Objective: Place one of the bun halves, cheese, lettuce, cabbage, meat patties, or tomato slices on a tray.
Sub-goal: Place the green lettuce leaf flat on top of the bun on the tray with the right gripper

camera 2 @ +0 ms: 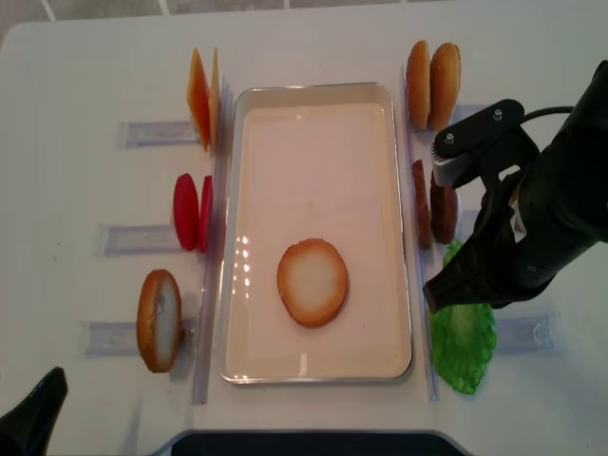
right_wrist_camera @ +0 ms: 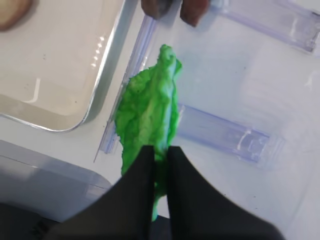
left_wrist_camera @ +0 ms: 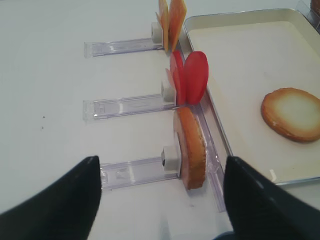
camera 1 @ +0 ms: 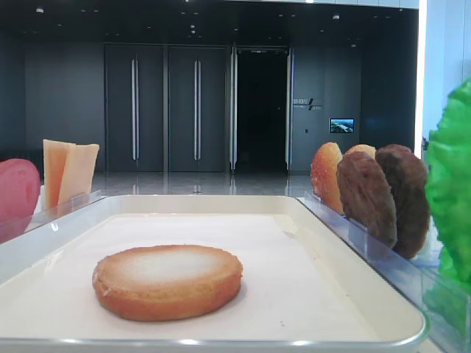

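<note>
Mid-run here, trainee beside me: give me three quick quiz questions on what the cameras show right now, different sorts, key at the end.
1. True or false: the tray holds only one bun half.
2. The right gripper is shut on: A) cheese B) the lettuce C) a patty.
3. Fill in: the left gripper's jaws stand ____ above the table.

Key: 1 true; 2 B; 3 open.
</note>
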Robot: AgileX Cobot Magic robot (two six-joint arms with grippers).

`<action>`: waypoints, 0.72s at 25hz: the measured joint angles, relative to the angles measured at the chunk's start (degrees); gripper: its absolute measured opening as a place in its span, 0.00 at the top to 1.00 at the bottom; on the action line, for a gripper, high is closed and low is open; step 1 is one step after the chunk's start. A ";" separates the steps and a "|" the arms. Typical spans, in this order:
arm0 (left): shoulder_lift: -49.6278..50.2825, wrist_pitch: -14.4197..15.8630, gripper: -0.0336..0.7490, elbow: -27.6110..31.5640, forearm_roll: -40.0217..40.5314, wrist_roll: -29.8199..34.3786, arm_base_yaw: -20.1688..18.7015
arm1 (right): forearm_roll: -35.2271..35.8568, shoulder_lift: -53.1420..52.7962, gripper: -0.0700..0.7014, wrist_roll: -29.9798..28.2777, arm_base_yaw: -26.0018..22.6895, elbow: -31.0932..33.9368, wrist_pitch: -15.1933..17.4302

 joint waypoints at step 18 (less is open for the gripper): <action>0.00 0.00 0.22 0.00 0.00 0.00 0.00 | -2.98 0.00 0.82 -3.09 0.00 -20.28 3.71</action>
